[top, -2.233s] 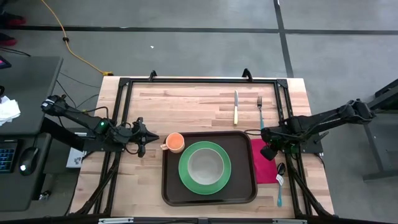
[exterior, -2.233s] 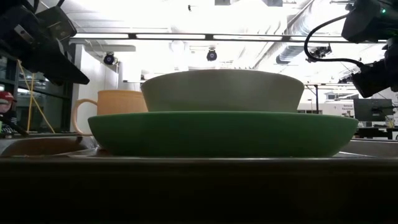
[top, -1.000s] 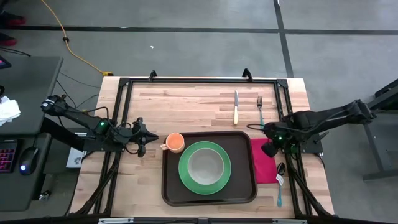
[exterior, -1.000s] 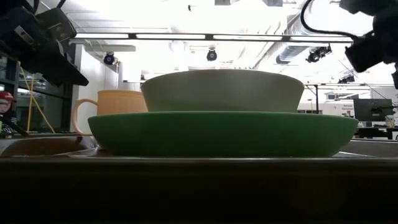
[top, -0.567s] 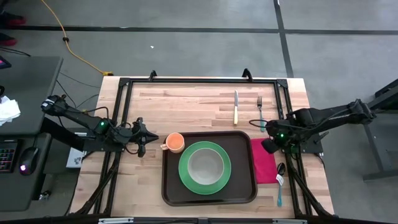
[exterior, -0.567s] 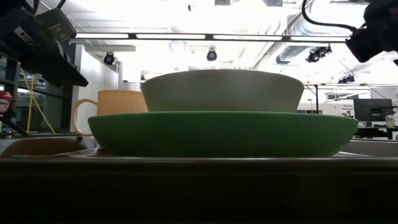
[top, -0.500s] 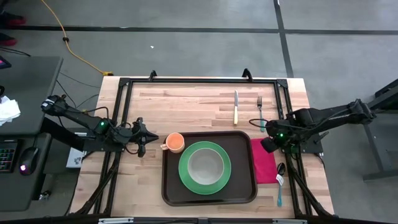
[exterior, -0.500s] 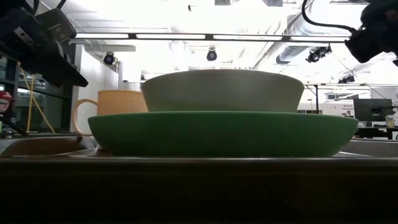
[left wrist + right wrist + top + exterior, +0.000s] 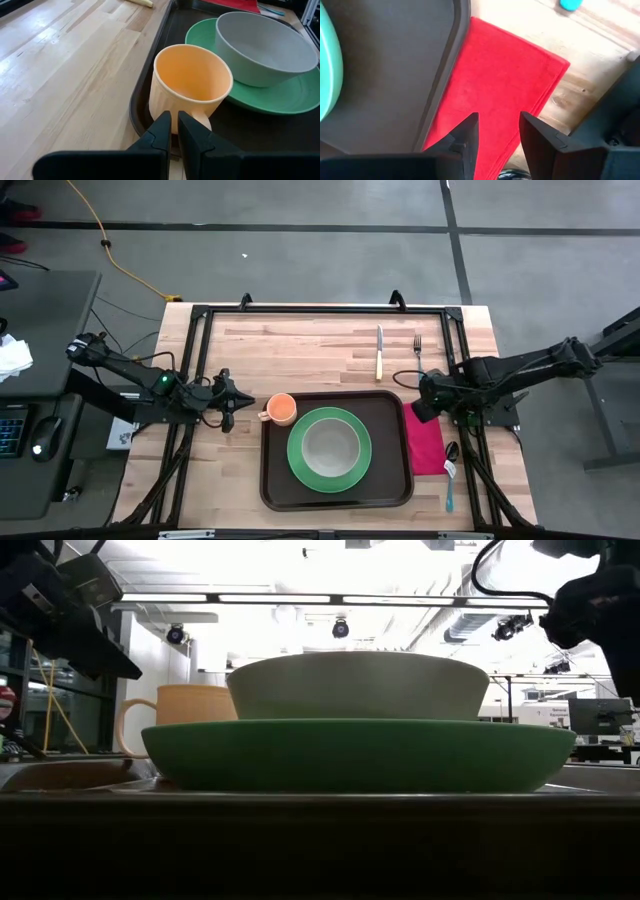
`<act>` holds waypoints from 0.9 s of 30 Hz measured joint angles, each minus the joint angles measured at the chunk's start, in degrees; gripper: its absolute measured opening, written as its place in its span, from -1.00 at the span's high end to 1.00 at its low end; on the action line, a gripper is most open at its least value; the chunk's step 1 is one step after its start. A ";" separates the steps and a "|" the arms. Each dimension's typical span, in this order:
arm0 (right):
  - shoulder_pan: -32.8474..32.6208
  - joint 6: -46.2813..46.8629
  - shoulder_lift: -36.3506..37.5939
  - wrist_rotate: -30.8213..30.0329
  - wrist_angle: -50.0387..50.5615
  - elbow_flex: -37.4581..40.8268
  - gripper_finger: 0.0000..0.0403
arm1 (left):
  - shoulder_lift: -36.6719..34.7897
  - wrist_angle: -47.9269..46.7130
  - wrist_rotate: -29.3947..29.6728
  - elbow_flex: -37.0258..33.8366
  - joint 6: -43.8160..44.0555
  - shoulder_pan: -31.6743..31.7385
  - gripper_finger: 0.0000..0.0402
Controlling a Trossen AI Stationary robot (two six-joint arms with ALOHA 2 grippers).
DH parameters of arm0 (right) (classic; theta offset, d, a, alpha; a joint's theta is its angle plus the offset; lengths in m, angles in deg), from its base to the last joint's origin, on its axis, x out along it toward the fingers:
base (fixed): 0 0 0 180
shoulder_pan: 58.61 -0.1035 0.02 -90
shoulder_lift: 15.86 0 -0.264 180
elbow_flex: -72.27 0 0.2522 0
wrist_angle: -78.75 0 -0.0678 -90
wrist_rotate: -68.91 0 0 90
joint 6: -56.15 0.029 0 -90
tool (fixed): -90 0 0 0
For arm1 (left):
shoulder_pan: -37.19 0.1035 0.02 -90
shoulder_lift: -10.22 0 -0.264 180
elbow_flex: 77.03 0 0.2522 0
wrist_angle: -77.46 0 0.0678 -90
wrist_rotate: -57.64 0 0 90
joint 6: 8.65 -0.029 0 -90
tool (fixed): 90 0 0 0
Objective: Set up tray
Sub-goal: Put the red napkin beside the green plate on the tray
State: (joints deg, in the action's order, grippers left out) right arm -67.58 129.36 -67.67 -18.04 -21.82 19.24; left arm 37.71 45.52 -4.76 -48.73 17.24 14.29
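The dark brown tray (image 9: 385, 485) lies at the table's near middle. On it stand a green plate (image 9: 300, 470) with a grey bowl (image 9: 330, 446) in it, and an orange cup (image 9: 281, 409) in the tray's far left corner. My left gripper (image 9: 245, 402) is shut and empty just left of the cup's handle (image 9: 202, 120), and it also shows in its wrist view (image 9: 175, 125). My right gripper (image 9: 497, 125) is open and hovers over the far end of a red napkin (image 9: 426, 445). The napkin lies flat on the table along the tray's right rim.
A yellow-handled knife (image 9: 379, 352) and a blue-handled fork (image 9: 418, 355) lie on the wood beyond the tray. A blue-handled spoon (image 9: 449, 475) lies right of the napkin. A black frame (image 9: 320, 310) runs around the table. Bare wood lies at the far left.
My right gripper has moved a little toward the table's far edge and left, staying open above the napkin. The napkin has stayed where it was.
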 joint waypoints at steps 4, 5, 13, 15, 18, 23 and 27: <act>0.00 -0.07 0.02 -0.58 -0.27 0.00 0.41 | 0.01 -0.01 0.00 -0.01 -0.10 0.01 0.69; -0.02 -0.10 0.02 -0.77 -0.37 0.00 0.41 | 0.00 -0.02 0.00 0.00 -0.11 0.01 0.69; 0.59 0.23 -0.37 -0.62 -0.67 0.02 0.41 | 0.01 -0.20 0.00 0.01 -0.11 0.00 0.69; 1.14 -0.17 -1.21 0.35 -0.41 0.09 0.41 | 0.01 -0.18 0.00 0.01 -0.11 0.01 0.69; 1.68 -0.38 -3.47 1.31 -0.76 0.40 0.41 | 0.02 -0.32 0.00 0.01 -0.11 0.02 0.69; 2.70 -3.17 -9.10 3.95 -0.58 0.48 0.41 | 0.02 -0.41 0.00 0.01 -0.09 0.02 0.69; 3.40 -3.25 -13.70 4.20 -0.42 0.55 0.41 | 0.02 -0.41 0.00 0.01 -0.08 0.00 0.69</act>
State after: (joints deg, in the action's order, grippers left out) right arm -64.18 126.10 -81.37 -13.84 -22.23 19.79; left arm 37.73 45.11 -4.76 -48.72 17.17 14.29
